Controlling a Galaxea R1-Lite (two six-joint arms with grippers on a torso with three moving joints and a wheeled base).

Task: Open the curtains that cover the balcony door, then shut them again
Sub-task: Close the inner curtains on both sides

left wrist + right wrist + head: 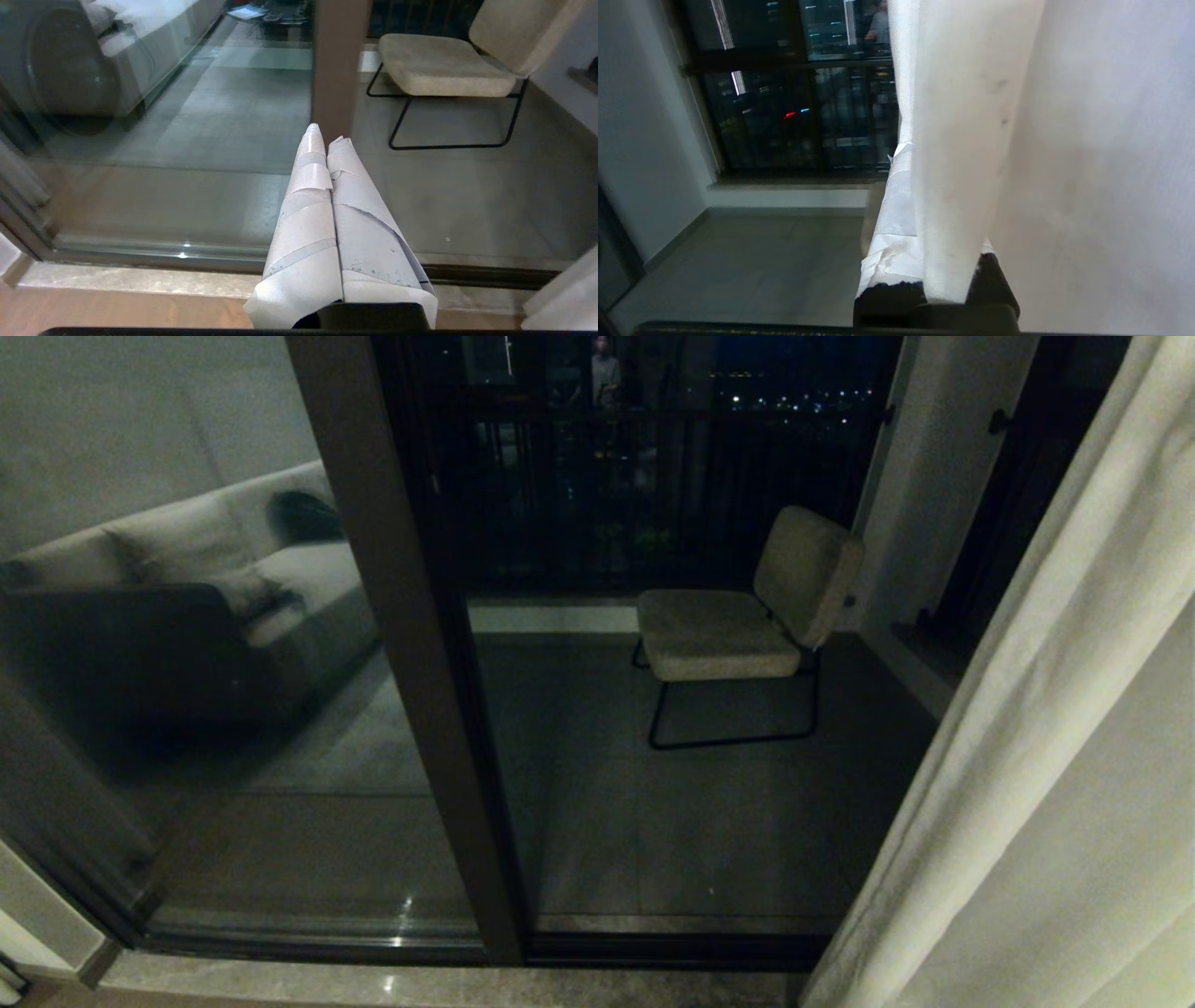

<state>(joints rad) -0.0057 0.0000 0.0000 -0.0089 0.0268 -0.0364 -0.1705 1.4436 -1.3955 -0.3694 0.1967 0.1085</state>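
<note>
The curtains (1055, 747) hang gathered at the right side of the head view, drawn back far enough to bare the balcony door (411, 644), its dark frame post and reflective glass panes standing uncovered from the left edge across to the fabric's hem. Through the glass sit a cushioned chair (747, 616) on the balcony floor and a black railing (653, 476) against the night lights, with a sofa (187, 588) mirrored in the left pane. The right gripper (920, 196), in its wrist view, is clamped on a fold of the cream fabric, one tape-wrapped finger on either side of the cloth. The left gripper (327, 140) hangs low in front of the glass with its taped fingers pressed together and nothing between them, apparently parked. By the look of it, the opening half is done or nearly so; the closing pull across the door is yet to come.
</note>
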